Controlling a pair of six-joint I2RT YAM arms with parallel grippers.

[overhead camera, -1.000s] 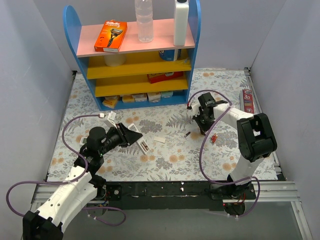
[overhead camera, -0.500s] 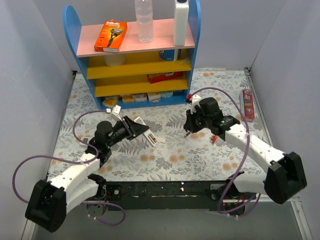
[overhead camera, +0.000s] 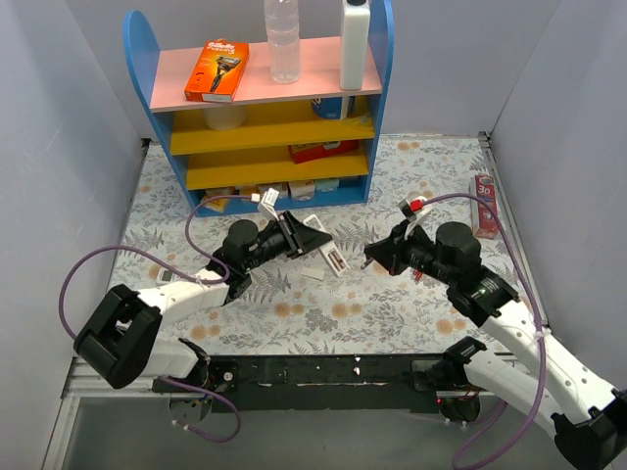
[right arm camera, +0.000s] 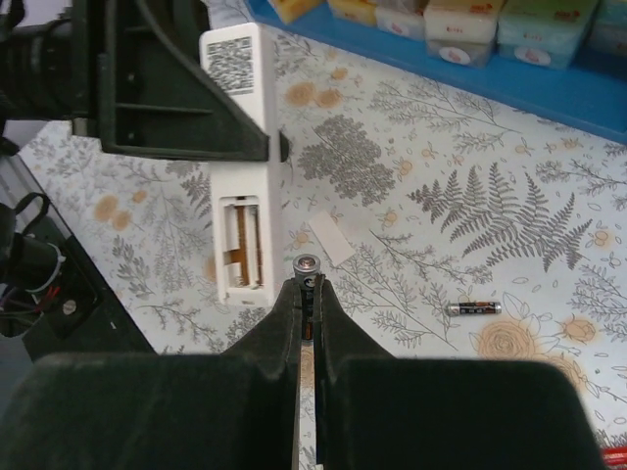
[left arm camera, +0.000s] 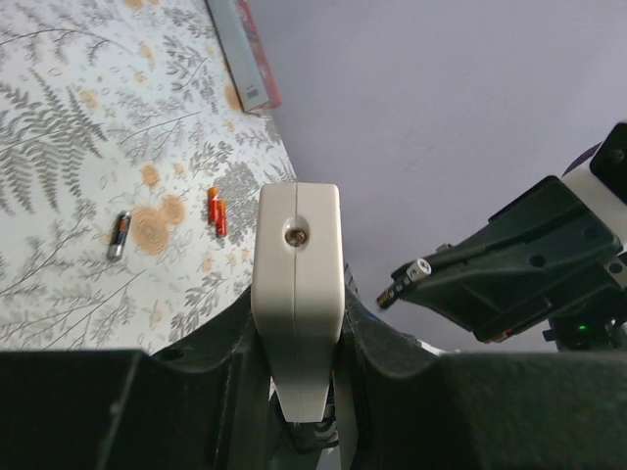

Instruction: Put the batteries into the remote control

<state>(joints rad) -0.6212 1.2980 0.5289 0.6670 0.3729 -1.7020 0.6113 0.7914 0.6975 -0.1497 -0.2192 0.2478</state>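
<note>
Bay (right arm camera: 240, 245) on the remote control (right arm camera: 238, 147) is empty: left gripper (left arm camera: 297, 333) clamps it, right gripper (right arm camera: 307, 286) pinches one battery (right arm camera: 307, 266) right by the slot, other battery (right arm camera: 475, 307) waits on the table (right arm camera: 529, 215).

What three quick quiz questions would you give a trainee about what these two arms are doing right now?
1. True or false: the slim white plastic remote control lies flat on the flowered table.
2. What sits between the fingers of the right gripper? A) a small dark cylindrical battery B) the small flat white cover plate C) nothing
3. Fill in: the second battery lies on the ____.
Key: 1 false, the left gripper holds it up off the table with its battery bay open. 2 A; the plate lies on the table. 3 table.
</note>
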